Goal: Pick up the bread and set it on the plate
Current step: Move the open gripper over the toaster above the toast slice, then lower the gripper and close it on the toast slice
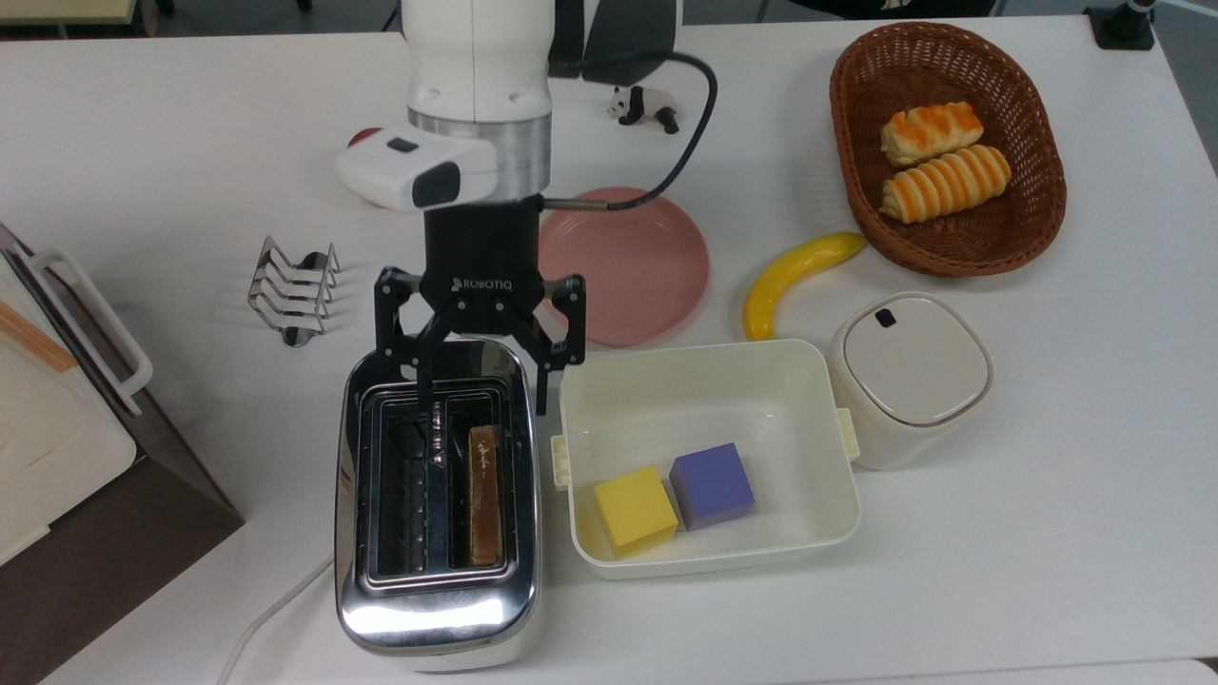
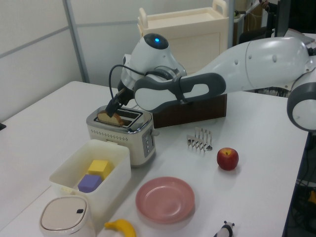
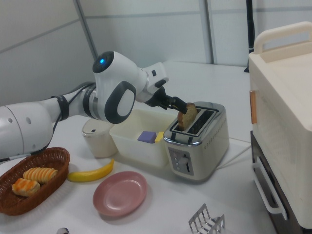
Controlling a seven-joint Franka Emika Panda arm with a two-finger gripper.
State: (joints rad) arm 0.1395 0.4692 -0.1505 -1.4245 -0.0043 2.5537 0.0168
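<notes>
The bread (image 1: 484, 495) stands upright in a slot of the chrome toaster (image 1: 433, 618), its rounded top poking out (image 2: 110, 118) (image 3: 187, 116). My gripper (image 1: 481, 392) is open above the toaster's end nearest the plate; in the top view one finger hangs over the other slot and one beyond the toaster's right side. From the side my gripper (image 2: 115, 105) (image 3: 176, 104) sits just above the slice, not closed on it. The pink plate (image 1: 647, 266) (image 2: 165, 199) (image 3: 120, 193) lies bare on the table, partly hidden by my arm in the top view.
A cream tub (image 1: 704, 390) holding a yellow and a purple cube sits right of the toaster in the top view. Around it are a white lidded container (image 1: 909, 371), a banana (image 1: 795, 276), a basket (image 1: 1042, 224) of rolls, a toast rack (image 1: 293, 290), an apple (image 2: 227, 158) and a brown cabinet (image 1: 105, 533).
</notes>
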